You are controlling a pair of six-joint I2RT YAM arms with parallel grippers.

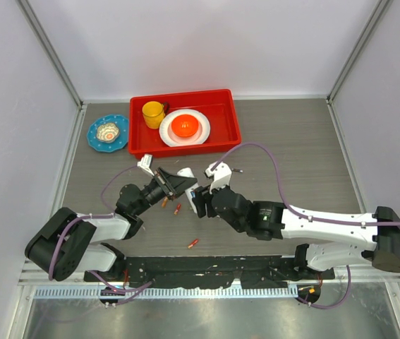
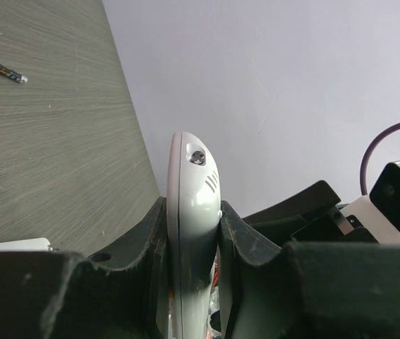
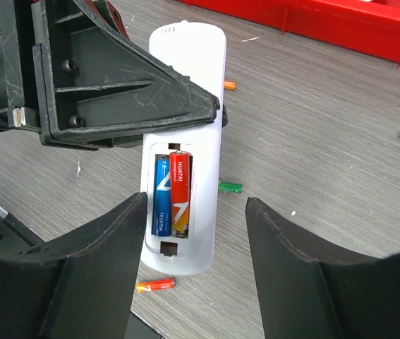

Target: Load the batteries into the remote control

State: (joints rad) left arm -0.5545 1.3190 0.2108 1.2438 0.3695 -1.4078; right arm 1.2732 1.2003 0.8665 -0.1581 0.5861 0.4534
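The left hand pinches the white remote control above the worktop; the right hand hangs spread over its open bay, where blue and red batteries sit side by side.

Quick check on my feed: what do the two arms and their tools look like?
Left arm and right arm: white link shells, black joints and bases. A purple cable loops along each. Left tool and right tool are black, with broad wedge-shaped fingers, scuffed at the edges.
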